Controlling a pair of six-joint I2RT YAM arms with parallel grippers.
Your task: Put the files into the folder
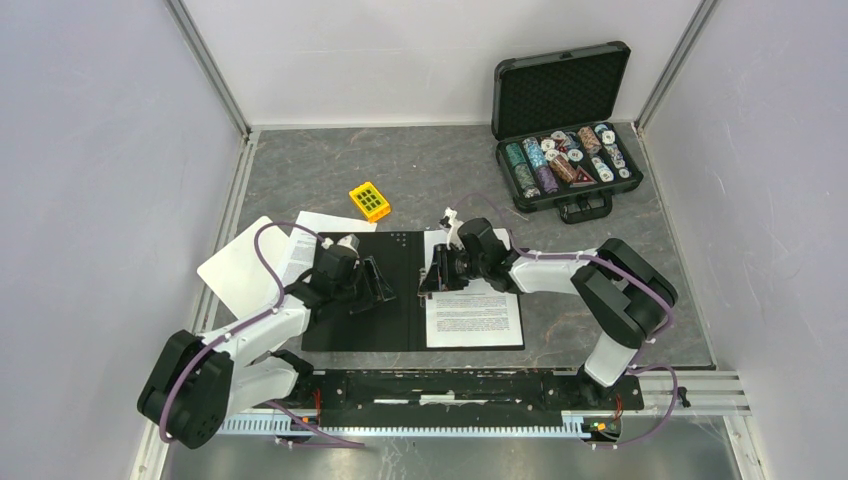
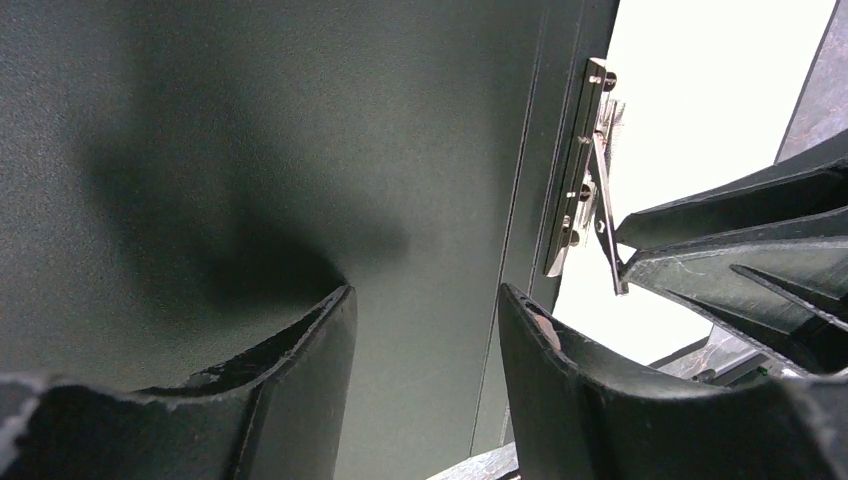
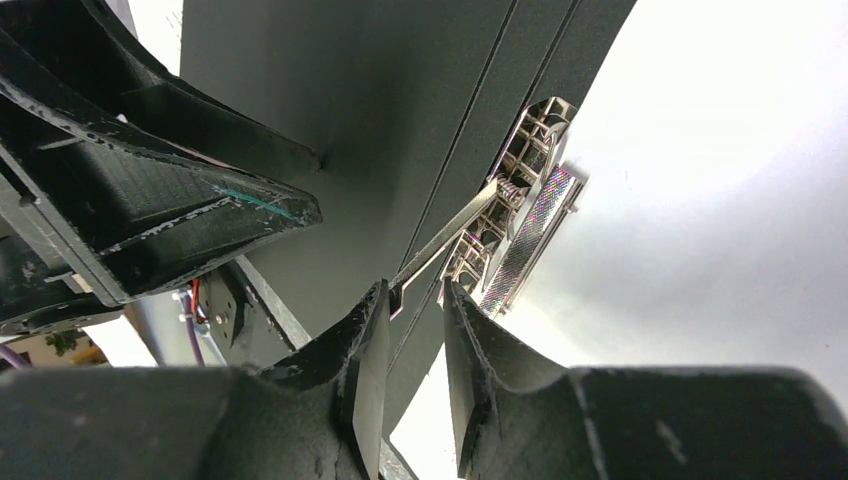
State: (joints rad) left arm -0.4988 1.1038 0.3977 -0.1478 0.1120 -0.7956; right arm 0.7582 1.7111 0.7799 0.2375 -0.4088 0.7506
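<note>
The folder [image 1: 360,320] lies open and flat, black inside up. A printed file sheet [image 1: 475,315] lies on its right half. Another sheet [image 1: 320,222] pokes out at the folder's far left corner. My left gripper [image 1: 372,285] is open and empty, low over the left half [image 2: 250,130]. My right gripper [image 1: 432,275] is at the spine by the metal clip [image 3: 520,210]. Its jaws stand narrowly apart [image 3: 415,290], and the clip's raised lever [image 3: 445,235] ends against one fingertip [image 3: 375,300]. The sheet shows white beside the clip [image 3: 720,200].
A white clipboard [image 1: 240,265] lies left of the folder, partly under the second sheet. A yellow block [image 1: 369,201] sits behind the folder. An open black case of poker chips [image 1: 565,150] stands at the back right. Grey walls close in both sides.
</note>
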